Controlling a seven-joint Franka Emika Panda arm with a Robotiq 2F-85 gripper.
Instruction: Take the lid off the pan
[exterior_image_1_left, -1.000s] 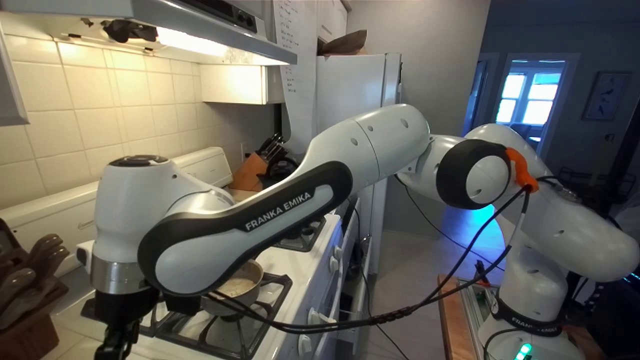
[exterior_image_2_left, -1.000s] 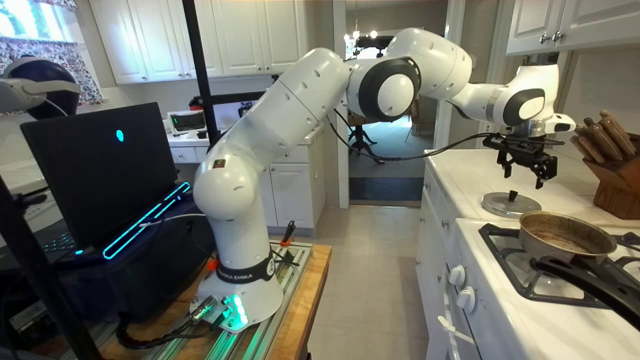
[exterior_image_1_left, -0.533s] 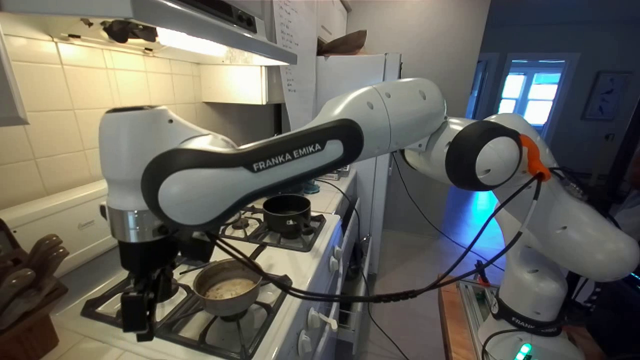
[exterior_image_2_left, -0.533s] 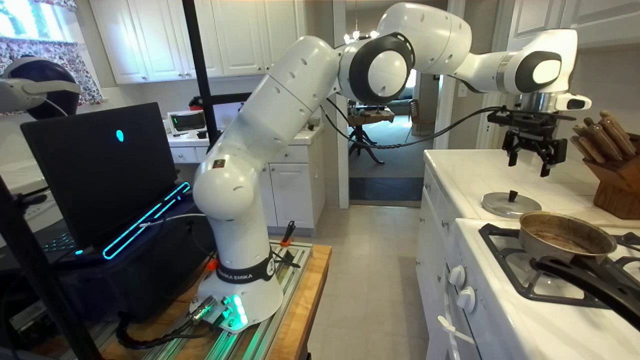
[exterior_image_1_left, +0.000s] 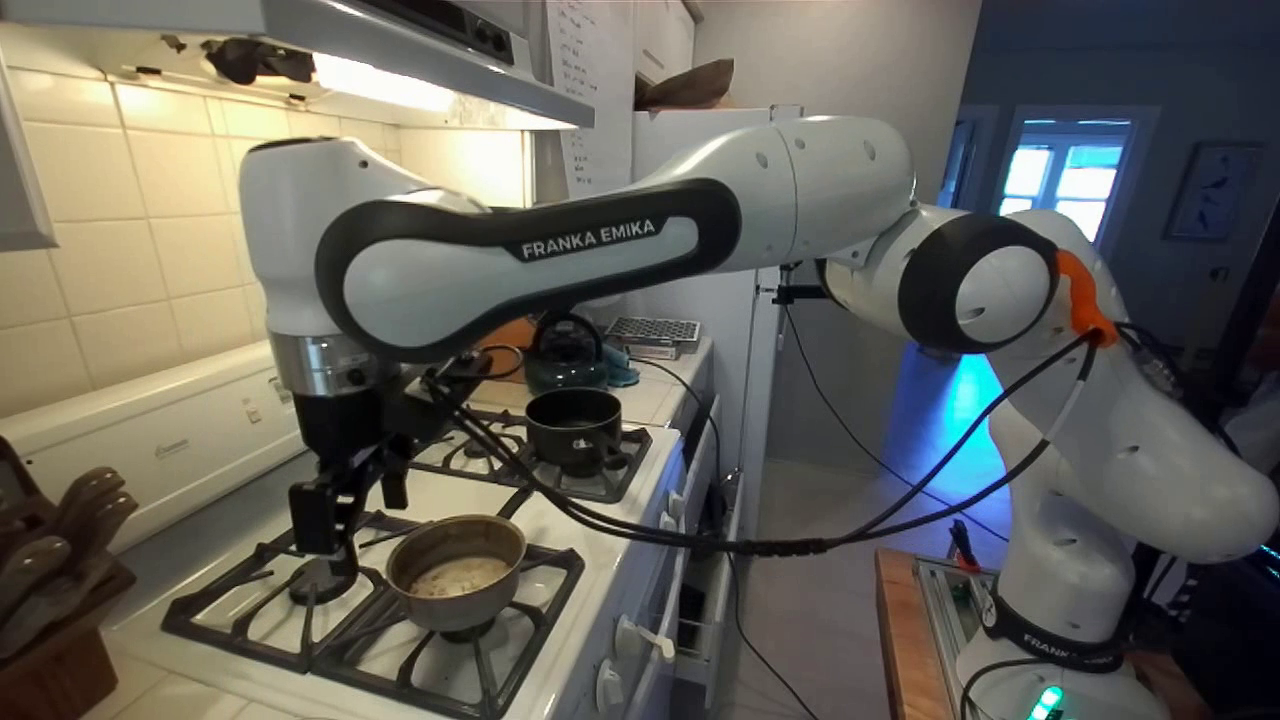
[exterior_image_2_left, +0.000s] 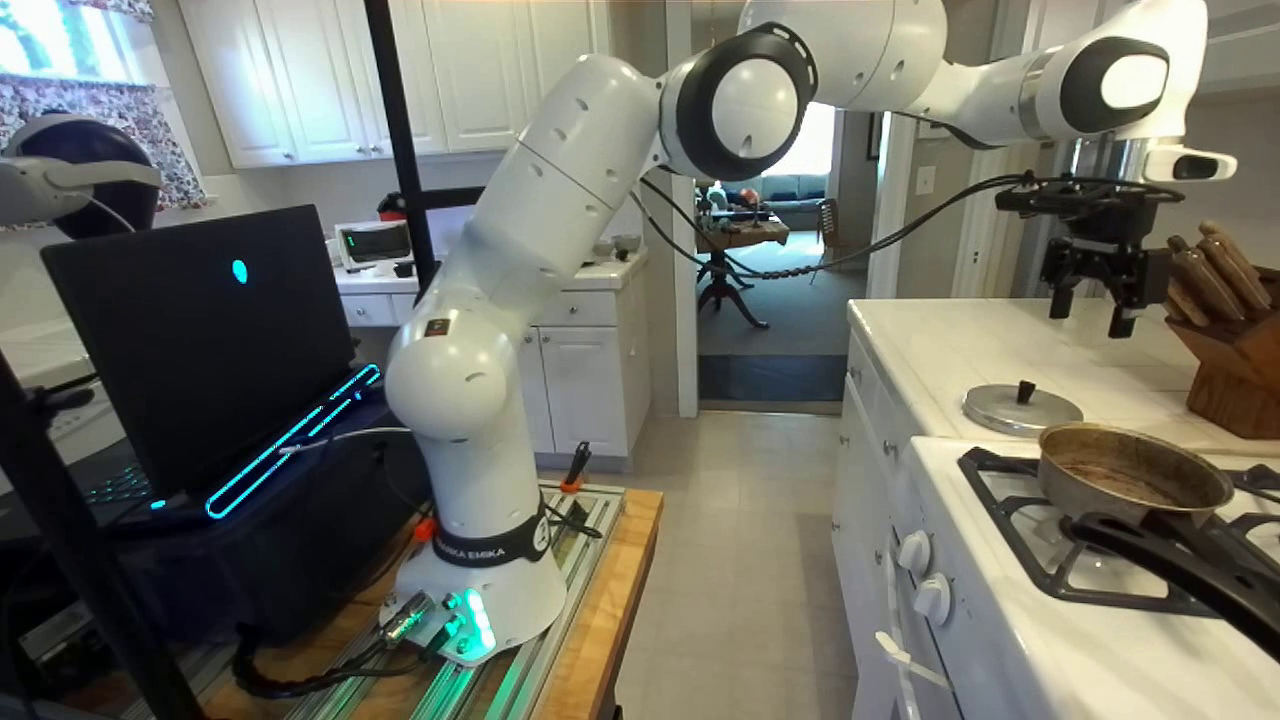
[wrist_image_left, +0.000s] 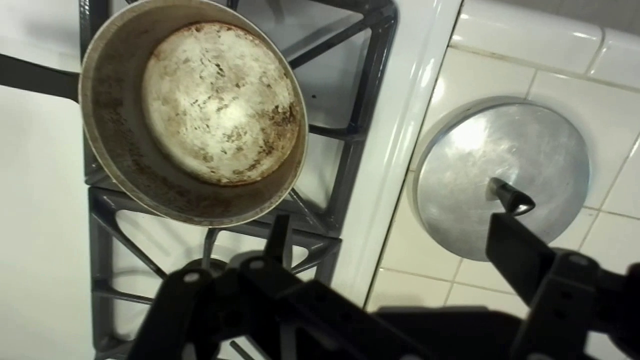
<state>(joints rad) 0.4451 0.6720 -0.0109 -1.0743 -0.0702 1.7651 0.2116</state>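
Hanging in the air with nothing in its grasp, the black two-fingered gripper (exterior_image_2_left: 1092, 312) has its jaws spread wide, a broad gap between the fingertips (wrist_image_left: 515, 250) in the wrist view. Lower than the jaws, on the side of the finger at the right of that view, the round, shallow-domed, silver metal lid (wrist_image_left: 460, 185) lies on the white tiled counter (wrist_image_left: 410, 250), its small dark knob (wrist_image_left: 512, 197) uppermost and well below that finger. On the opposite finger's side, the round silvery metal pan (wrist_image_left: 200, 115) with a stained brownish inside sits on the dark metal grate (wrist_image_left: 365, 100) of the white stove (wrist_image_left: 40, 225), its dark handle (wrist_image_left: 37, 77) pointing away from the jaws. Farther from the jaws than the pan, in an exterior view, a round black pot (exterior_image_1_left: 550, 435) stands on another grate. A brown wooden knife block (exterior_image_2_left: 1240, 370) shows to one side of the jaws in both exterior views.
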